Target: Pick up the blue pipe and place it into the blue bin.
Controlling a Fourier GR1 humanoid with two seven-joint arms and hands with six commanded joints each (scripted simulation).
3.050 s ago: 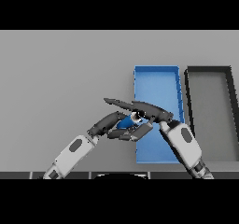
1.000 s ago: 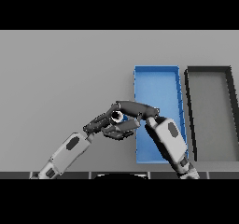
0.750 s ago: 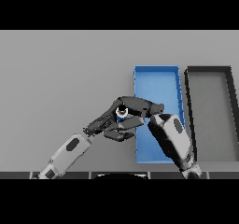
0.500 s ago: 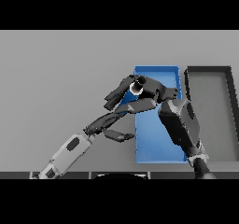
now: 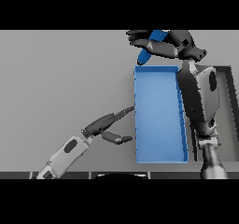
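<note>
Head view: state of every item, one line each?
blue pipe: lifted, held in the right hand, beyond the bin's far rim
right hand: shut on the pipe
left hand: open, holding nothing, beside the bin's left wall
blue bin: nothing in it
dark bin: partly hidden by the right arm

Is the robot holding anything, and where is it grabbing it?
The right hand holds the blue pipe around its upper part; its lower end pokes out.
</note>
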